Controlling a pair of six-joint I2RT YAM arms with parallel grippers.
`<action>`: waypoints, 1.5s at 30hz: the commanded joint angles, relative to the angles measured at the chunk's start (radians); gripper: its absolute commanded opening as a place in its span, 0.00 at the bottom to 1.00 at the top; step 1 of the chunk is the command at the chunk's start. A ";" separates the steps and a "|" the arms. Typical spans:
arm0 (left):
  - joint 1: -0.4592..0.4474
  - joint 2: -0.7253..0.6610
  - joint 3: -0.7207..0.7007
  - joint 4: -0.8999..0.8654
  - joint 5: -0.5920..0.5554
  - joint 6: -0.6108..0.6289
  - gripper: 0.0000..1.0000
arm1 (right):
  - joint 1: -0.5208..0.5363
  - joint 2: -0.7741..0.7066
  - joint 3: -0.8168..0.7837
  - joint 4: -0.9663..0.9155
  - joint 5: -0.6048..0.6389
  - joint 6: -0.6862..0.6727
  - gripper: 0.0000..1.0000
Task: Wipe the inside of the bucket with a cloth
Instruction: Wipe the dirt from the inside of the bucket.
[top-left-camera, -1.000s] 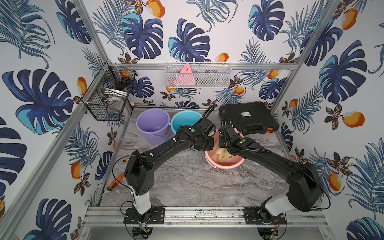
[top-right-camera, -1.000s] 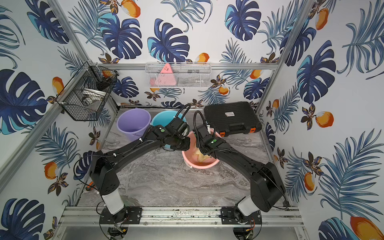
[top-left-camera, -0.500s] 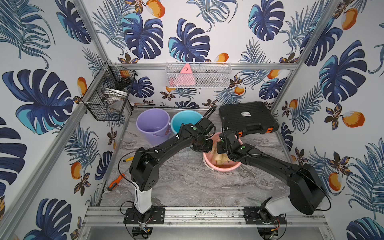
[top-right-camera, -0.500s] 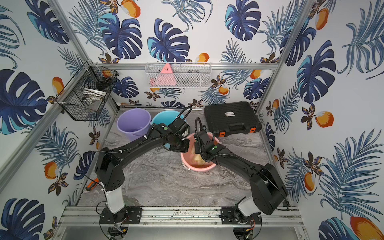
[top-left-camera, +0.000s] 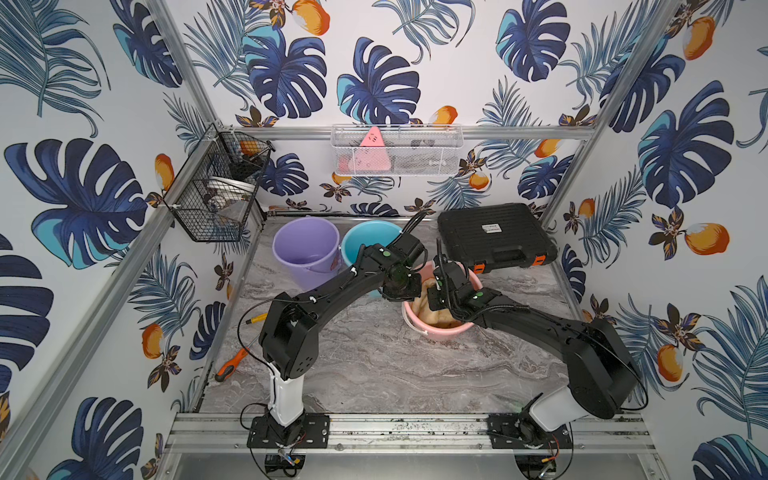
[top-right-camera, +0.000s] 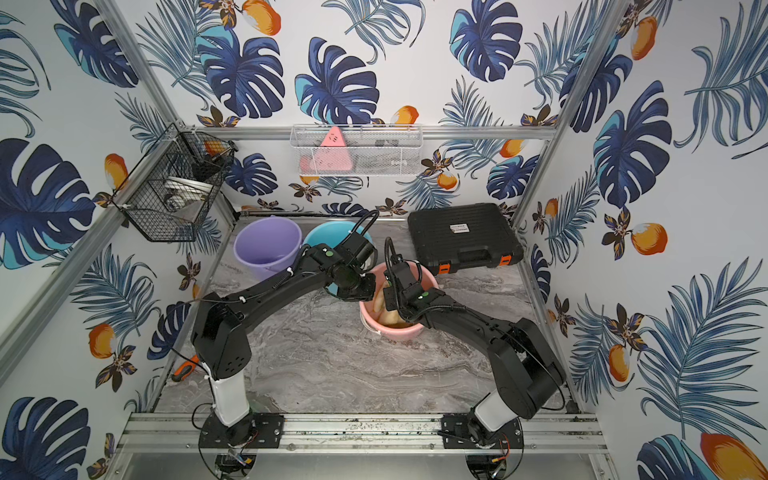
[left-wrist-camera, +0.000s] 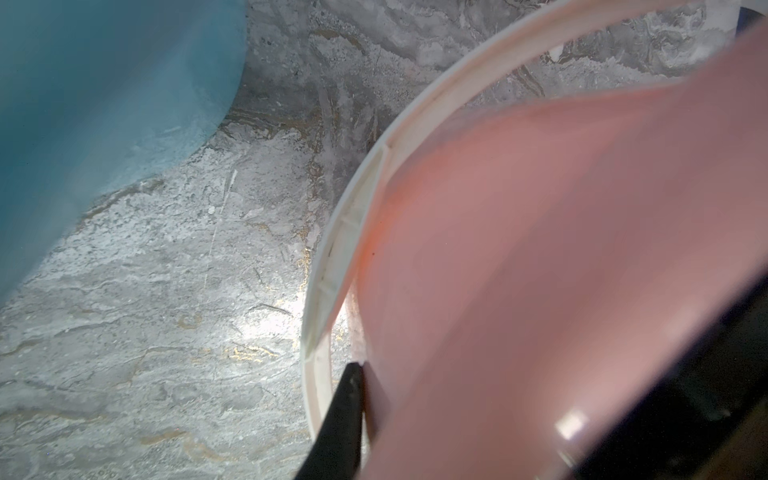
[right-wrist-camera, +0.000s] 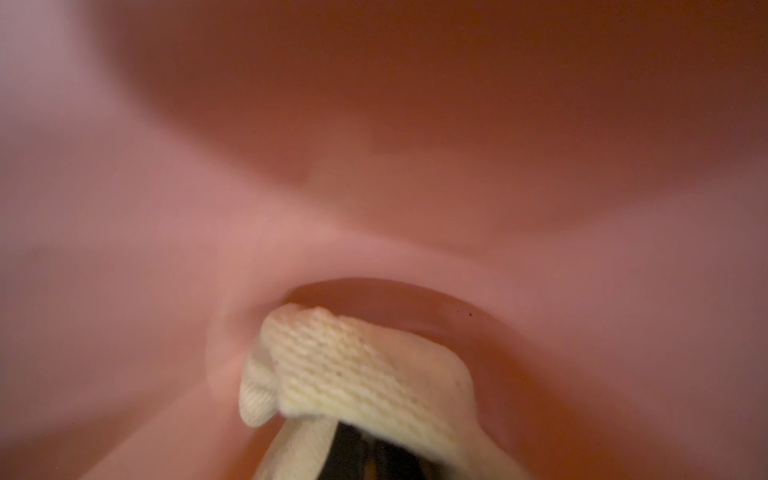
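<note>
Found the cloth (right-wrist-camera: 353, 365) bunched low inside the pink bucket (top-left-camera: 436, 332), just right of centre frame in both top views. Caught the right gripper (right-wrist-camera: 365, 453) clenched on a fold of it, woven face turned toward the bucket's floor in the right wrist view. Recorded the left gripper (left-wrist-camera: 362, 395) clamped on the bucket's wall at the frame-left side of the rim: one finger (left-wrist-camera: 340, 424) outside, beside a white band, the other dark behind the translucent pink. Located the bucket on the marble tabletop (top-left-camera: 374, 365), near but apart from a blue bucket (top-left-camera: 368, 235) to its upper left, with a purple bucket (top-left-camera: 303, 245) further left and a closed black case (top-left-camera: 494, 232) at upper right. Spotted an orange-handled screwdriver (top-left-camera: 226, 370) at the table's left edge.
</note>
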 joint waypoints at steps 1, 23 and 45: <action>0.016 -0.002 0.008 0.064 0.035 0.033 0.00 | -0.001 -0.012 -0.024 -0.049 -0.042 -0.009 0.00; 0.022 -0.021 -0.038 0.055 0.109 0.067 0.00 | 0.002 0.143 0.029 0.016 0.369 0.327 0.00; -0.003 -0.007 -0.070 0.074 0.079 0.075 0.00 | 0.002 0.347 0.162 0.135 -0.406 0.149 0.00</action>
